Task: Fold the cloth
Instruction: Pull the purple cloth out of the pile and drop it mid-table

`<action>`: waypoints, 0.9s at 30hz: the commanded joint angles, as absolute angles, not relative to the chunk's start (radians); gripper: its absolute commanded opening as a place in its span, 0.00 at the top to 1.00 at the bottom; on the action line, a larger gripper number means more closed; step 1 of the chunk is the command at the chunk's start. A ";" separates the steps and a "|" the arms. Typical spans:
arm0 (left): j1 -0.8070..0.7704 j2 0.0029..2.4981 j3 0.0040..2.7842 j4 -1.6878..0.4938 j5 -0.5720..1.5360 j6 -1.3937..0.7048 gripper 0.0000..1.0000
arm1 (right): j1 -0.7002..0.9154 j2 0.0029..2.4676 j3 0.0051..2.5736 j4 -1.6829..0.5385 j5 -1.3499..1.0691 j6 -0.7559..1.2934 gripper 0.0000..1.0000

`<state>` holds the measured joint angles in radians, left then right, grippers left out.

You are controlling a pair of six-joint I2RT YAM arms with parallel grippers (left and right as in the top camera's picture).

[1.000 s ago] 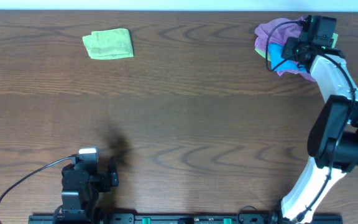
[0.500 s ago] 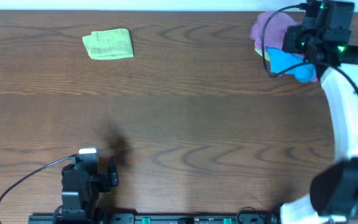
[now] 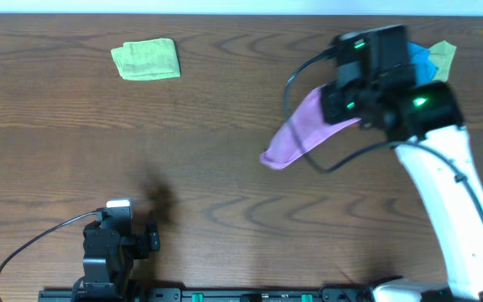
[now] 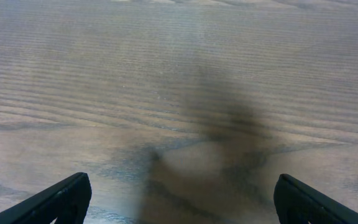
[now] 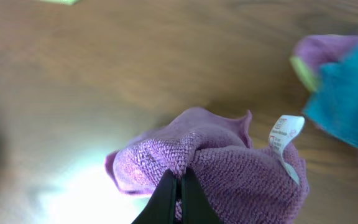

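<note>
Your left arm (image 3: pixel 107 252) sits folded back at its base. Left gripper (image 4: pixel 179 205): fingers spread wide, only the tips in frame. Your right arm (image 3: pixel 443 184) is stretched forward, leaning inward, wrist apparently lifted, though height is hard to judge from overhead. Right gripper (image 5: pixel 180 194): fingers pinched tight on cloth (image 5: pixel 222 162).

Purple cloth (image 5: pixel 229 174): nubbly terry pile, matt, with a smooth white label (image 5: pixel 283 134); table (image 3: pixel 225 168): dark wood grain, low sheen; right arm (image 3: pixel 443 193): glossy white plastic shell; green cloth (image 3: pixel 146 59): matt towelling.
</note>
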<state>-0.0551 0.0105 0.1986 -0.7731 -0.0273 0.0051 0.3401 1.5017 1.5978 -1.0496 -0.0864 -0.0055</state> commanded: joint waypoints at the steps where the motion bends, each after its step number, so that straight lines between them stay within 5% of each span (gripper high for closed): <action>1: -0.053 0.004 0.174 -0.788 -0.036 0.023 0.05 | 0.455 1.484 1.607 -1.055 -0.125 -0.011 0.99; 8: -0.053 0.004 0.174 -0.788 -0.036 0.023 0.05 | 0.627 1.546 1.607 -0.935 -0.132 0.007 0.99; 16: -0.053 0.004 0.174 -0.788 -0.036 0.023 0.05 | 0.580 1.749 1.606 -0.965 0.088 0.041 0.99; 17: -0.053 0.004 0.174 -0.788 -0.036 0.023 0.05 | 0.561 1.779 1.606 -0.963 0.165 0.064 0.85; 19: -0.053 0.004 0.174 -0.788 -0.036 0.023 0.05 | 0.499 1.842 1.607 -0.943 0.275 0.101 0.09; 20: -0.053 0.004 0.174 -0.788 -0.036 0.023 0.05 | 0.474 1.856 1.607 -0.934 0.281 0.106 0.01; 27: -0.053 0.004 0.174 -0.788 -0.036 0.023 0.05 | 0.315 1.798 1.607 -0.947 0.108 0.157 0.01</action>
